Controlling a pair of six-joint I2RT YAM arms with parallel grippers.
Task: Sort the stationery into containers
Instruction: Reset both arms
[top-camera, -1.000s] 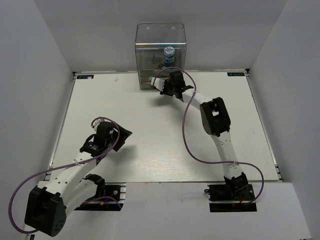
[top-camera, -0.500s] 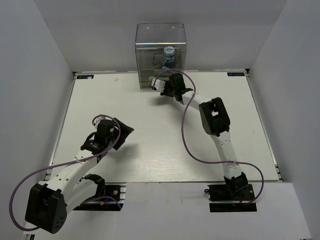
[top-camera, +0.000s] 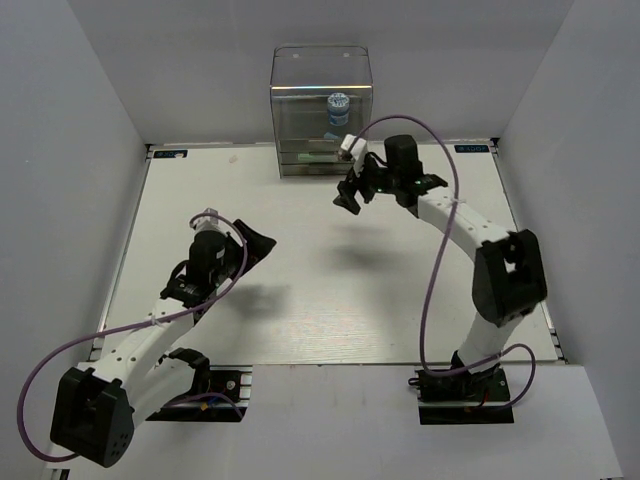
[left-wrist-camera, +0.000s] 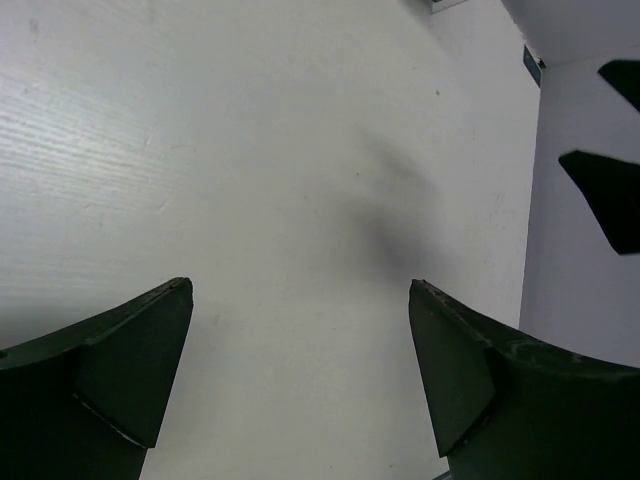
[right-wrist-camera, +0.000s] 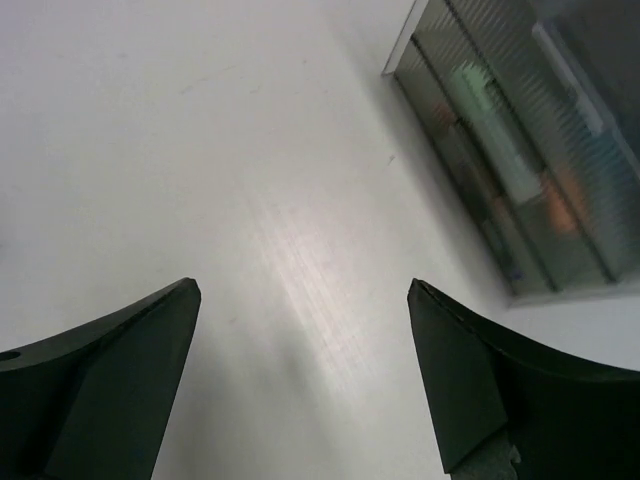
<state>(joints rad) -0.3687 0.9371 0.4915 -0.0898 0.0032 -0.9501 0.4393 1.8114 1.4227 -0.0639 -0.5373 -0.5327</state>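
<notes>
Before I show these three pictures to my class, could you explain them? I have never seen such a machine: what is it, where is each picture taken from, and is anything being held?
These are two robot arms bolted to a white table, each ending in a two-finger pincer. The wide picture looks down from above; the other two come from cameras on the wrists, looking out between the fingers. The left pincer and the right pincer are both open and empty. At the far edge stands a clear cabinet with a blue-white roll and pens inside.
</notes>
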